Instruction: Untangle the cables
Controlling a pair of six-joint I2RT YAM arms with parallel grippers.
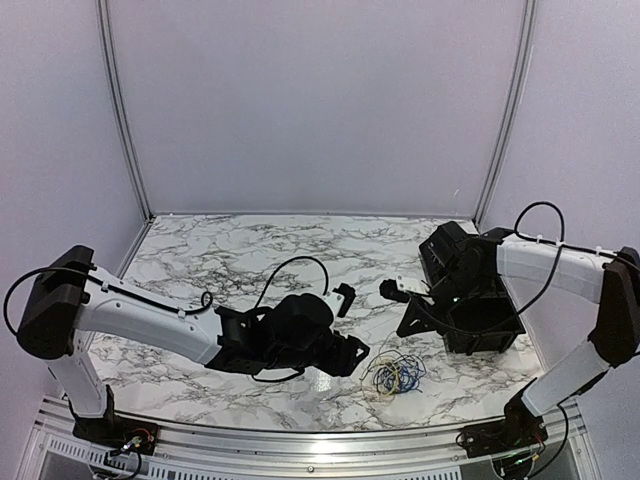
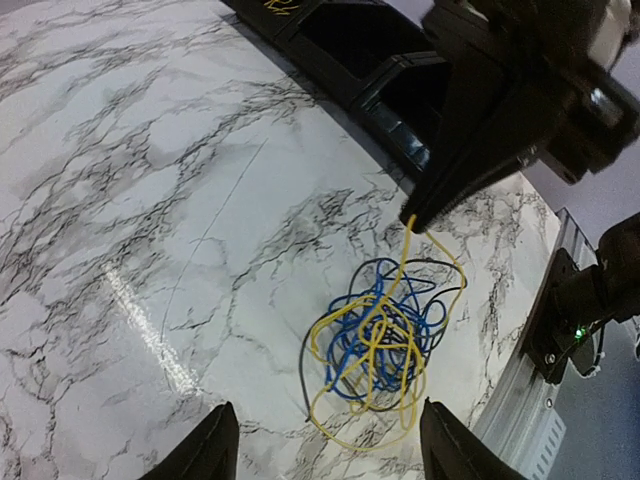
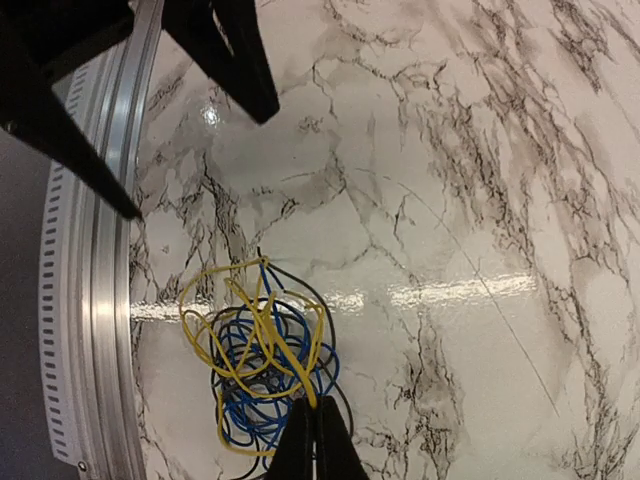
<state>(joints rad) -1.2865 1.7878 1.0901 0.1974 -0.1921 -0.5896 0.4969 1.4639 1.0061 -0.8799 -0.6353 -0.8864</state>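
The cables (image 1: 395, 373) lie in one hand-sized tangle of yellow, blue and black wire on the marble table, near its front edge. My right gripper (image 3: 316, 406) is shut on a yellow cable (image 3: 292, 375) at the tangle's edge. In the left wrist view that yellow strand (image 2: 405, 245) runs taut from the right gripper (image 2: 412, 216) down into the cables (image 2: 375, 345). My left gripper (image 2: 330, 445) is open, its fingers (image 2: 213, 447) straddling the tangle from a little way off without touching it. From above, the left gripper (image 1: 351, 326) sits left of the tangle and the right gripper (image 1: 403, 330) just above it.
A black bin (image 1: 480, 312) stands at the right behind the right gripper, and the same bin (image 2: 365, 60) shows a bit of yellow wire inside. The table's metal front rail (image 3: 95, 300) runs close by the tangle. Booth walls enclose the table.
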